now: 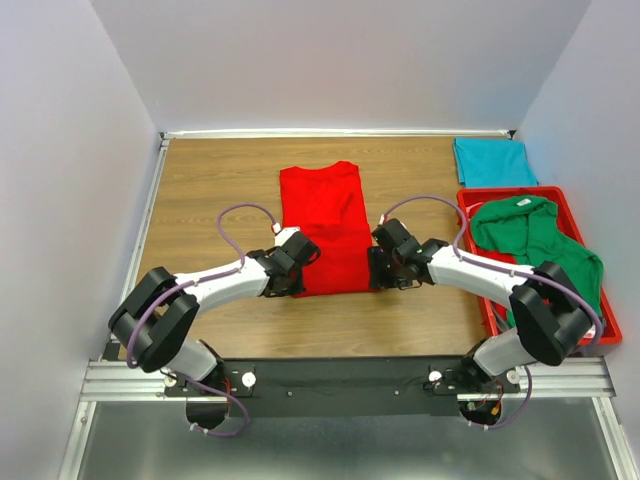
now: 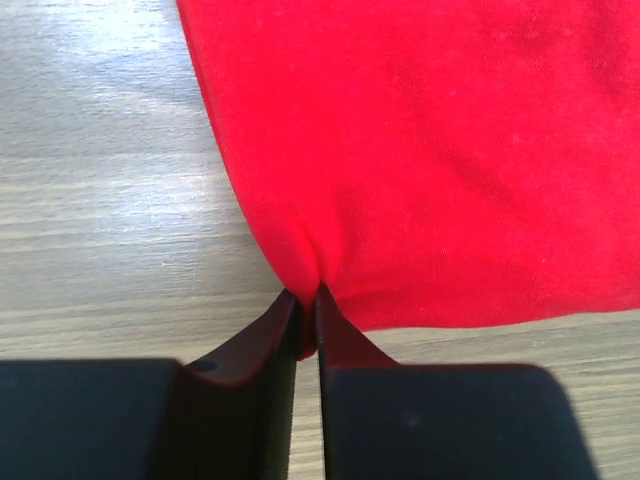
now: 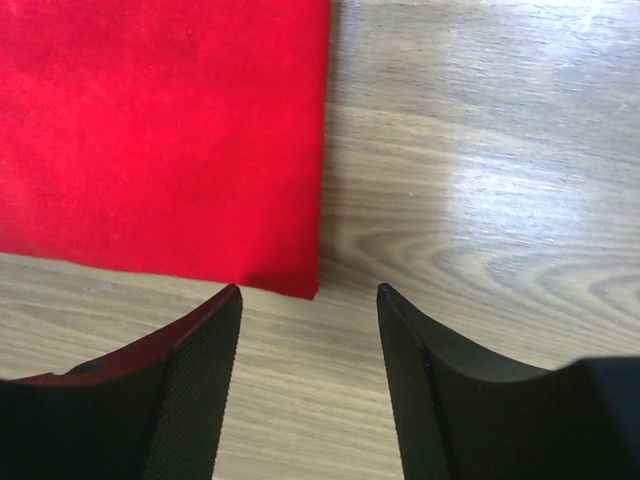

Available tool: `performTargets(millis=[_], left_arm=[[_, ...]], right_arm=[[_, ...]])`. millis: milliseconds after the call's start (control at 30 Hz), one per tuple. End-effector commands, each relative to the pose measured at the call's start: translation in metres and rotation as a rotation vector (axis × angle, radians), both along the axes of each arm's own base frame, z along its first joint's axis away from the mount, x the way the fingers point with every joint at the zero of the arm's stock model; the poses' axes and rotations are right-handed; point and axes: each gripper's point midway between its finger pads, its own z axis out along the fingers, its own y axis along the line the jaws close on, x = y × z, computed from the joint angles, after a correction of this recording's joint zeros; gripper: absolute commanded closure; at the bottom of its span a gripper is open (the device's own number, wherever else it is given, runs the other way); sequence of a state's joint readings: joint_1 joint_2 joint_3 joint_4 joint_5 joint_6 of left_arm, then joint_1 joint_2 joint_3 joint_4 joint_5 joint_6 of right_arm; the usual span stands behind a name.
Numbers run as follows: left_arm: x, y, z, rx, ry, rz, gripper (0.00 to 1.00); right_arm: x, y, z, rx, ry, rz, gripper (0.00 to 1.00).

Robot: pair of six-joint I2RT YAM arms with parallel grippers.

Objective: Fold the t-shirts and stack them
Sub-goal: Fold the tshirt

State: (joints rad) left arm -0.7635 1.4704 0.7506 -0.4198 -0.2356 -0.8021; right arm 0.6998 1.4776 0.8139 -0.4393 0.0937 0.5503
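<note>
A red t-shirt (image 1: 326, 226) lies folded into a long strip in the middle of the wooden table. My left gripper (image 2: 308, 300) is shut on its near left corner, and the red cloth (image 2: 420, 150) puckers between the jaws. My right gripper (image 3: 310, 292) stands open at the near right corner (image 3: 300, 285), touching nothing, with bare wood between its fingers. In the top view the left gripper (image 1: 297, 262) and the right gripper (image 1: 378, 262) flank the shirt's near end. A folded teal t-shirt (image 1: 492, 162) lies at the back right. A green t-shirt (image 1: 540, 240) lies crumpled in the tray.
A red plastic tray (image 1: 474, 222) stands along the table's right side, holding the green shirt. Grey walls close the table on three sides. Bare wood (image 1: 210, 190) stretches left of the red shirt.
</note>
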Motion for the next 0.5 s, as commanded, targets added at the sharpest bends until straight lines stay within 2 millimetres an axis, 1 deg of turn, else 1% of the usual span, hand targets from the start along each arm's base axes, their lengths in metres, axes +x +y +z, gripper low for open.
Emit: performTargets(millis=[0,133,200,267,467], left_arm=[[-0.024,0.016,-0.02,0.056,0.084,-0.006,0.9],[-0.022,0.013,-0.018,0.044,0.075,-0.008,0.92],[-0.023,0.013,-0.018,0.04,0.077,-0.011,0.92],[-0.023,0.012,-0.017,0.034,0.074,-0.014,0.92],[-0.021,0.008,-0.011,0.007,0.059,-0.021,0.92]], right_arm=[[0.008,0.004,0.001,-0.022,-0.015,-0.024,0.39],[0.009,0.005,-0.002,-0.031,-0.011,-0.032,0.45],[0.007,0.005,-0.007,-0.032,0.007,-0.031,0.47],[0.004,0.005,-0.012,-0.041,0.024,-0.027,0.47],[-0.01,-0.007,-0.04,-0.117,0.083,-0.057,0.51]])
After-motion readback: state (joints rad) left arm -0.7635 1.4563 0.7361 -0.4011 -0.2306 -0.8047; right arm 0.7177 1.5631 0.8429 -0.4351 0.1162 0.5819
